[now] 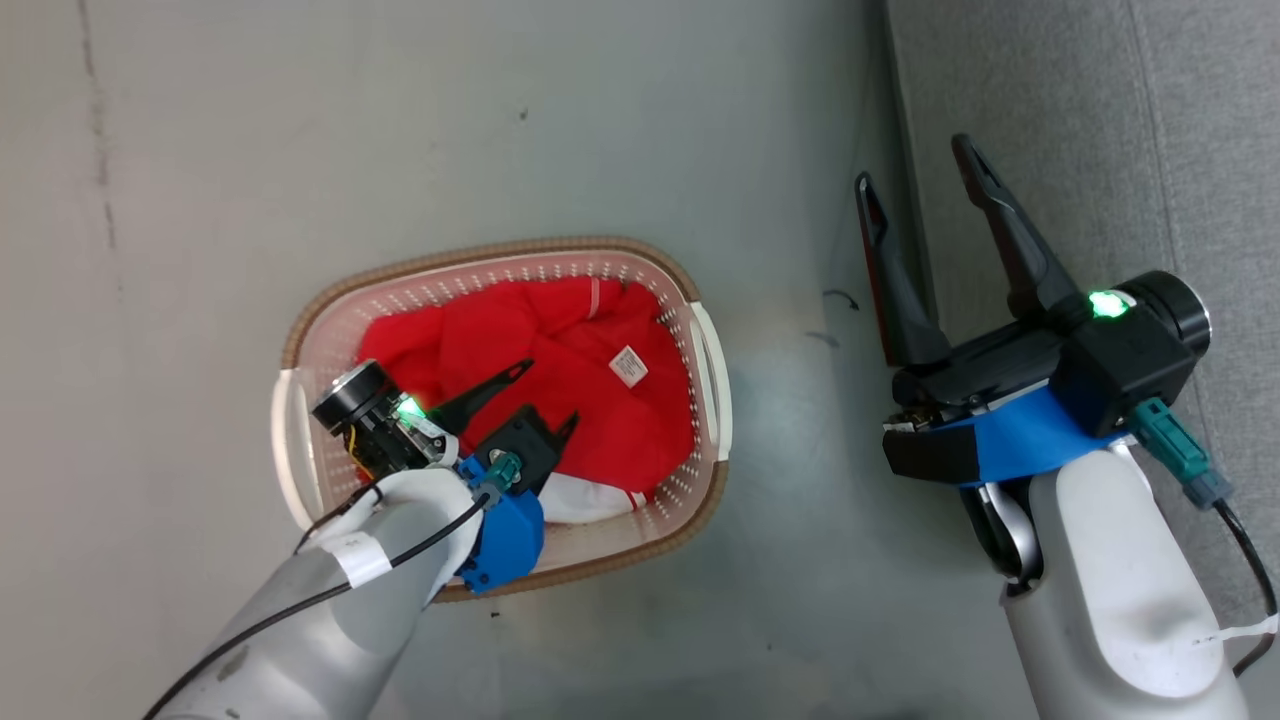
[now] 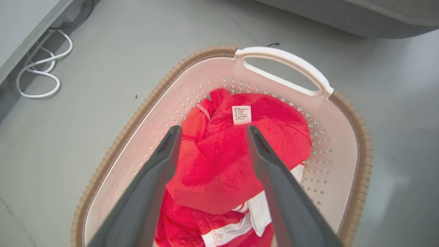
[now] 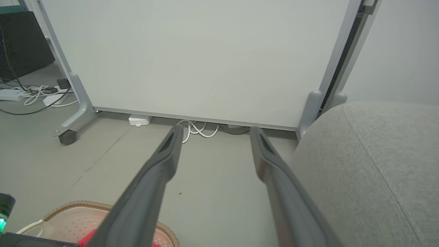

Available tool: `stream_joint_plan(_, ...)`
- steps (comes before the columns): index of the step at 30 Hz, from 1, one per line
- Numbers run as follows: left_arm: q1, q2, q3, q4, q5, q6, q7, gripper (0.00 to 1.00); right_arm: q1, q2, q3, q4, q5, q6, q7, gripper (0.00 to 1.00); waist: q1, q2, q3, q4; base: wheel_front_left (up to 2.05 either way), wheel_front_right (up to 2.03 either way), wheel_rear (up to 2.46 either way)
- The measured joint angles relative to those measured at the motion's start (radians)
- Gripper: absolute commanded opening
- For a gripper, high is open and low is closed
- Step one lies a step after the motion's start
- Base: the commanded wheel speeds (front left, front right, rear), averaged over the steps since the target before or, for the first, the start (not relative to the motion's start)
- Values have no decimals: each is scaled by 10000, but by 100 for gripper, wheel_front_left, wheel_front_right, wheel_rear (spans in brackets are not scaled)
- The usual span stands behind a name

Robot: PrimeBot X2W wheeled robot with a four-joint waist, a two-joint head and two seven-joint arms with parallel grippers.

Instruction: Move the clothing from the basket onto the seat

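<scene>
Red sportswear, the clothing (image 1: 600,430), is lying bunched inside the basket (image 1: 500,248), which is sitting on the grey floor (image 1: 400,120) at the centre of the head view. I am holding my left gripper (image 1: 551,391) over the basket's lower left part. Its fingers are spread wide and gripping nothing, and the tips are pointing toward the upper right of the frame, at the white label tag (image 1: 628,365).

In the left wrist view the red heap is bulging up between my two fingers. It is running lengthwise the way they point, from the white-striped folds at the bottom edge to the tag just beyond the tips. Whether the tips are touching the cloth I cannot tell. The fabric is lying straight ahead of and below this hand, so I am judging that the pick calls for a short push down and a squeeze.

My right gripper (image 1: 913,162) is hanging well apart at the right of the frame, fingers also wide and empty, beside the edge of the light-grey seat (image 1: 1100,150) in the upper right corner. My left arm is clearly the nearer one.
</scene>
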Motion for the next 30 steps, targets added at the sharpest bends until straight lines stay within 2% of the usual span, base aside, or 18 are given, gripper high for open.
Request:
stream_joint_plan(10,-1223,125,-2518,2090,-345,0,130,100,-355,2,42,-357,-119,0,-2,100,-1,0,1194,-337,0,0,0)
stream_joint_plan(15,-1755,121,-3503,2522,-518,0,495,100,-382,2,21,-568,-148,0,-2,100,0,0,1752,-405,0,0,0)
stream_joint_plan(30,-3095,240,-4153,2830,-894,0,1290,100,-499,0,-10,-1534,-192,0,-2,100,-1,0,3339,-556,0,0,0)
